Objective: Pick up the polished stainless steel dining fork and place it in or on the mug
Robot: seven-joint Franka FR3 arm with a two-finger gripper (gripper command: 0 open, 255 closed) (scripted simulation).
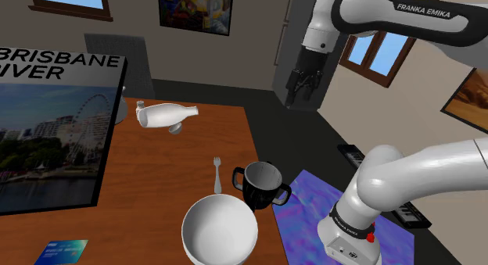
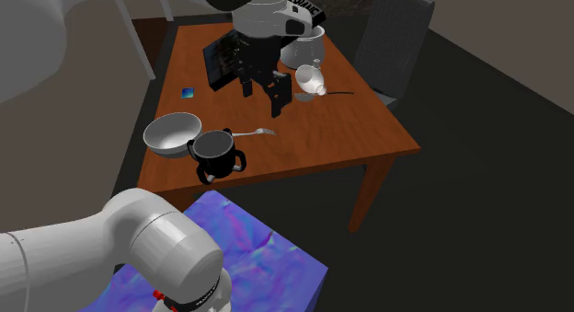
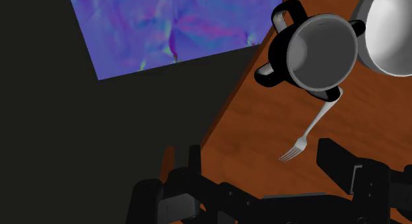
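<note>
A thin silvery fork (image 1: 217, 174) lies flat on the brown table (image 1: 180, 158), just to the shoulder view's left of a black four-handled mug (image 1: 262, 185) that stands upright. In the wrist view the fork (image 3: 310, 131) points its tines toward the gripper, and its handle end runs behind the mug (image 3: 318, 52). My gripper (image 1: 301, 94) hangs high in the air above the table, open, with nothing between its fingers. From the second exterior view the gripper (image 2: 263, 98) hovers well above the fork (image 2: 250, 132) and mug (image 2: 214, 152). In the wrist view the gripper (image 3: 264, 170) shows both fingers spread apart.
A white bowl (image 1: 220, 228) sits against the mug. A white bottle (image 1: 166, 115) lies on its side farther back, beside a large Brisbane River picture (image 1: 51, 127). A small blue card (image 2: 189, 92) lies on the table. The blue-purple stand (image 2: 239, 255) is below the arm. A grey chair (image 2: 391, 39) faces the table.
</note>
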